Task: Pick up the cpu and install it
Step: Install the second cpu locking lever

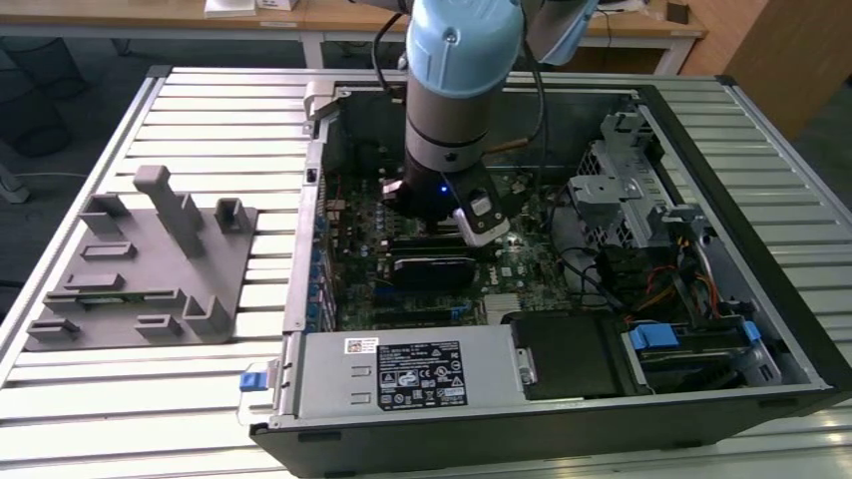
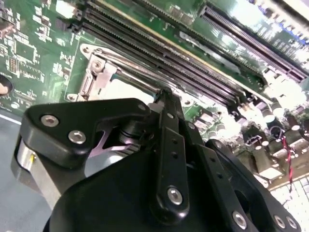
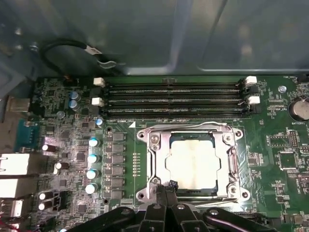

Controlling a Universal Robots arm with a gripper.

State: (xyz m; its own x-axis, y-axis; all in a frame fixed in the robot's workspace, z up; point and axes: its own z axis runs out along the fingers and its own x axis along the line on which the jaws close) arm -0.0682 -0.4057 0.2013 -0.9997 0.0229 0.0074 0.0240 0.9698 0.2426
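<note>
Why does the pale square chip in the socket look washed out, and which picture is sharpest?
In the first wrist view, glare bleaches the silvery-white square cpu in its metal socket frame; that view is sharpest. In the second wrist view, the black gripper looms soft and close. The exterior view is unevenly lit.

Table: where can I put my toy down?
Bare table slats lie in front of the grey fixture, on the exterior view's left of the computer case. Inside the case is crowded with parts and the arm.

Slatted metal table [image 1: 200, 399], wooden desks [image 1: 160, 15] behind, dark floor [image 1: 54, 100].
</note>
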